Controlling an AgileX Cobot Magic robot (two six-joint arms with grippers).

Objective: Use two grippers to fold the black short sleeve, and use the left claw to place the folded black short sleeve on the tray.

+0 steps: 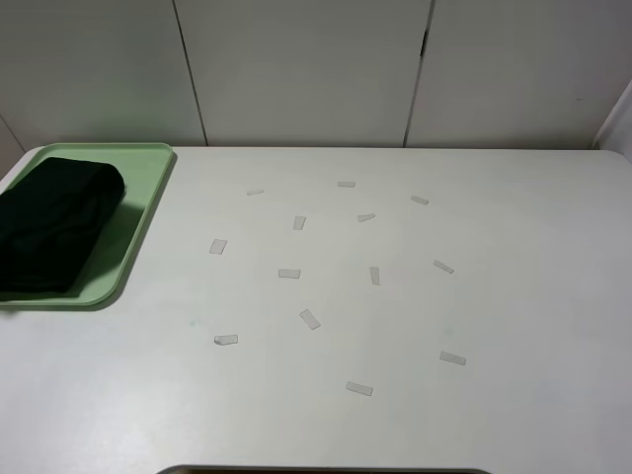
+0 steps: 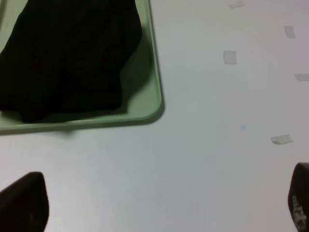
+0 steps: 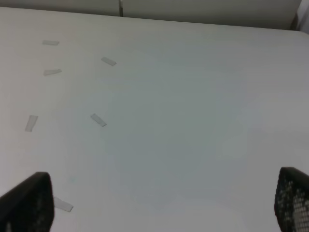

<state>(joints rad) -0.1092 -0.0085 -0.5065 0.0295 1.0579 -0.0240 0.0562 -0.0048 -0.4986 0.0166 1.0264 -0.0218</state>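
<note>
Left claw [image 2: 159, 203] and right gripper [image 3: 159, 203], jaws wide and empty; folded black short sleeve [image 1: 49, 227] lies on tray [image 1: 148, 188]: task apparently complete.

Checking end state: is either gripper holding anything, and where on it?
Nothing is held. The left gripper and right gripper are both open over bare table. The folded black short sleeve lies on the tray.
</note>
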